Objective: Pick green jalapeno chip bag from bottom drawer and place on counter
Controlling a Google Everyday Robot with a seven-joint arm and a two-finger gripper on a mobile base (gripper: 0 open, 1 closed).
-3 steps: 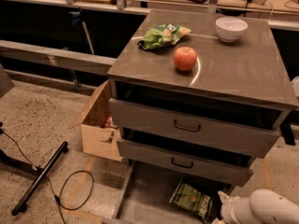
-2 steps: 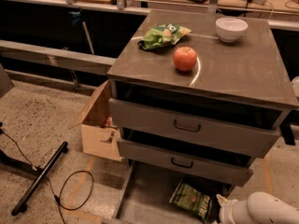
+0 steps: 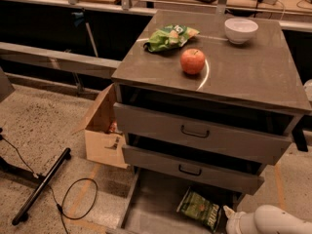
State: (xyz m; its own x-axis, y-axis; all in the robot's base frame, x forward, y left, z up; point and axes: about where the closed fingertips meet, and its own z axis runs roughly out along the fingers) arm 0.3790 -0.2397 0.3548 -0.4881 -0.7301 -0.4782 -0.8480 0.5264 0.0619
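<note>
The dark green jalapeno chip bag (image 3: 200,209) lies flat on the grey floor of the open bottom drawer (image 3: 152,209), near its right side. My gripper (image 3: 229,215) is at the bottom right on the end of the white arm (image 3: 270,222), low over the drawer and just to the right of the bag's edge. I cannot tell whether it touches the bag. The counter (image 3: 248,72) is the cabinet's flat grey-brown top with a thin white arc.
On the counter sit a red apple (image 3: 193,61), a lime-green bag (image 3: 168,36) and a white bowl (image 3: 241,29). Two upper drawers with black handles (image 3: 195,132) stand slightly open. A cardboard box (image 3: 102,133), a black stand leg (image 3: 41,186) and a cable (image 3: 78,199) are on the floor to the left.
My arm has shifted slightly left and down, bringing the gripper closer to the chip bag. Nothing else has moved.
</note>
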